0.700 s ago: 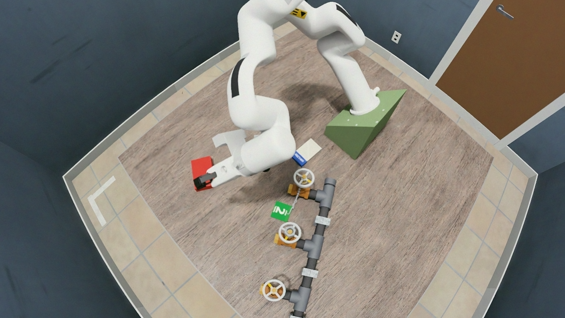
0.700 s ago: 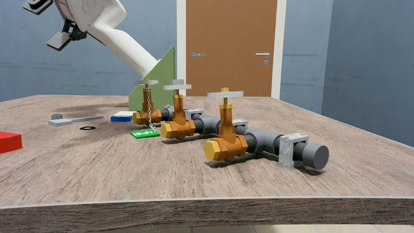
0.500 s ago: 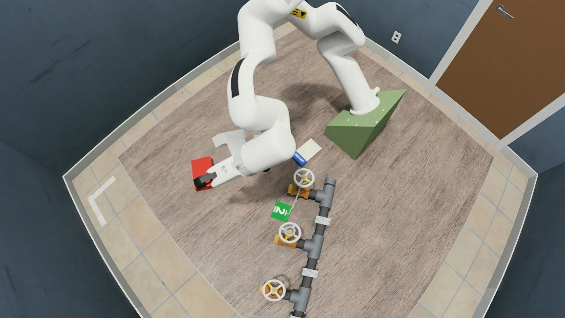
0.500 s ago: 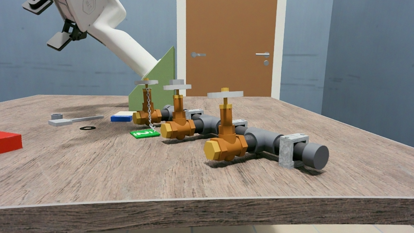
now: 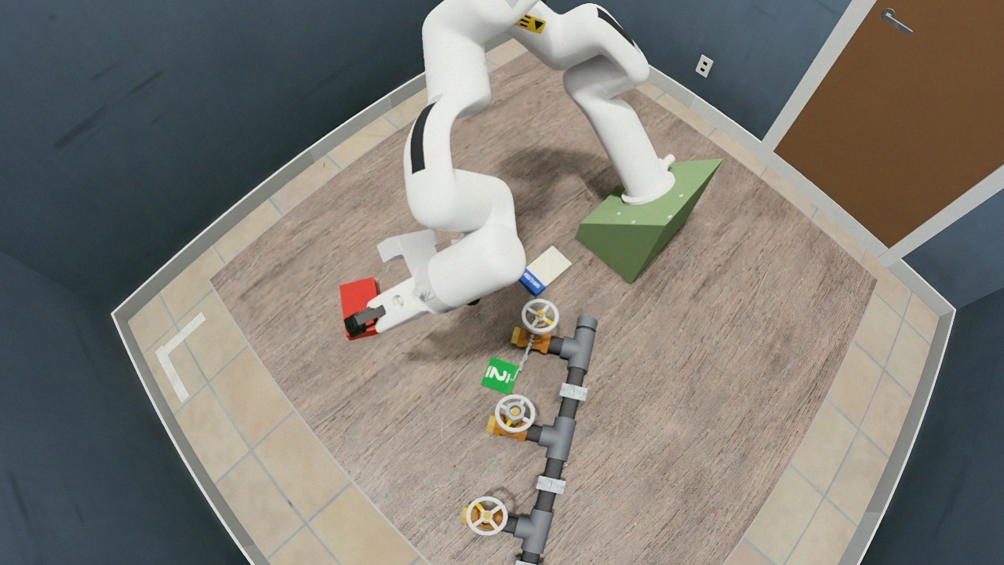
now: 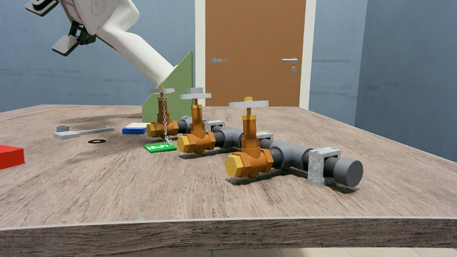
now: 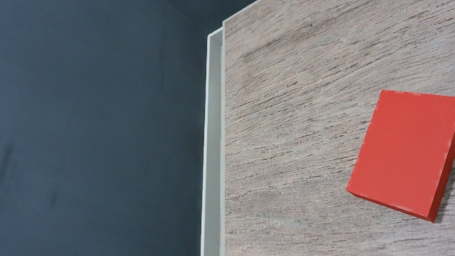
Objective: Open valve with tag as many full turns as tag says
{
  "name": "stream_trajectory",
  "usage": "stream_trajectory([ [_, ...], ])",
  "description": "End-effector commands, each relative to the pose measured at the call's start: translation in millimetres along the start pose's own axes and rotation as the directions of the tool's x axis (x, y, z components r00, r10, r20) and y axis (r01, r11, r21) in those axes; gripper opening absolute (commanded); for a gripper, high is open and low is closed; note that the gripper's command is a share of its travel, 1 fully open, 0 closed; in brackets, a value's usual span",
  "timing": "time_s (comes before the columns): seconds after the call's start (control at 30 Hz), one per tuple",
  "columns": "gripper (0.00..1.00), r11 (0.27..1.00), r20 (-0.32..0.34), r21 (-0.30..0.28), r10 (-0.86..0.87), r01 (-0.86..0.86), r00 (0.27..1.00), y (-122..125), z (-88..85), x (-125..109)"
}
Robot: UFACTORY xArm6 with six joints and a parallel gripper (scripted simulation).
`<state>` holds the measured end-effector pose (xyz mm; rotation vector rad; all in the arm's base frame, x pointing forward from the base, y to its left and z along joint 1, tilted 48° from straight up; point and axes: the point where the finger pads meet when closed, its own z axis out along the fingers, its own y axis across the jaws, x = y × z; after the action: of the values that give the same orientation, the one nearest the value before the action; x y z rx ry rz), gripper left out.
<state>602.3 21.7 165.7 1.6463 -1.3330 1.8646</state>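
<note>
Three brass valves with white handwheels stand in a row on a grey pipe (image 5: 565,430) (image 6: 289,154). The far valve (image 5: 536,318) (image 6: 161,91) has a chain running down to a green tag (image 5: 500,373) (image 6: 159,147) that lies flat on the table and reads 2. The middle valve (image 5: 509,421) (image 6: 195,95) and the near valve (image 5: 483,511) (image 6: 248,104) carry no tag. My gripper (image 5: 366,288) (image 6: 41,28) is open and empty. It hangs high above the table, left of the valves and over a red block (image 5: 356,291) (image 6: 11,156) (image 7: 405,153).
A blue and white box (image 5: 547,270) (image 6: 134,129) lies behind the tagged valve. A grey wrench (image 6: 79,132) and a black washer (image 6: 96,140) lie left of it. The arm stands on a green wedge base (image 5: 638,217) (image 6: 179,92). The wrist view shows the table's edge (image 7: 222,142).
</note>
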Motion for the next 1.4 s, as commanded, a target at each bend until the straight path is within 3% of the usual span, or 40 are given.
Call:
stream_trajectory([
  [0.0,1.00,1.000,0.013,0.001,-0.020,0.020,1.000,0,-2.3,-1],
  [0.33,1.00,0.956,0.167,0.005,-0.289,0.292,0.943,22,-21.9,-22],
  [0.4,1.00,0.956,0.167,0.005,-0.289,0.292,0.943,22,-21.9,-22],
  [0.47,1.00,0.926,0.216,0.016,-0.371,0.377,0.903,28,-28.2,-29],
  [0.7,1.00,0.856,0.296,0.042,-0.504,0.516,0.811,41,-39.1,-41],
  [0.9,1.00,0.777,0.361,0.076,-0.605,0.624,0.710,51,-48.6,-51],
  [0.97,1.00,0.777,0.361,0.076,-0.605,0.624,0.710,51,-48.6,-51],
  [1.0,1.00,0.737,0.388,0.096,-0.647,0.669,0.657,56,-53.0,-55],
  [1.37,1.00,0.570,0.472,0.176,-0.765,0.803,0.439,74,-68.9,-72],
])
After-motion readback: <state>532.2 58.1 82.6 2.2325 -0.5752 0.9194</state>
